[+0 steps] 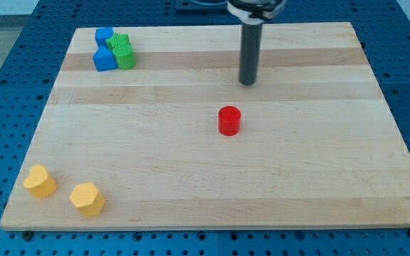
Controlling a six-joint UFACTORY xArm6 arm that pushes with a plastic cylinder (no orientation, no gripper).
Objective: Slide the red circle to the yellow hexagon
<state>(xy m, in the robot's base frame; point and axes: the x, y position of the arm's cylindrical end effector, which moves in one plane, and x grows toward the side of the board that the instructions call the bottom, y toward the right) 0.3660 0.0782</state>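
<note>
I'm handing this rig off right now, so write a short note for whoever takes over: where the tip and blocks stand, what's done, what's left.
My tip rests on the board toward the view's top, apart from the red circle, which sits just below it and slightly to the view's left.
The yellow hexagon is near the board's bottom left corner, with another yellow block beside it on the left.
A cluster of blue blocks and green blocks sits at top left, off the likely path.
Done: nothing visible yet; the circle is far from the hexagon.
Left: probably bring the tip to the circle's upper right side and push it down-left.
</note>
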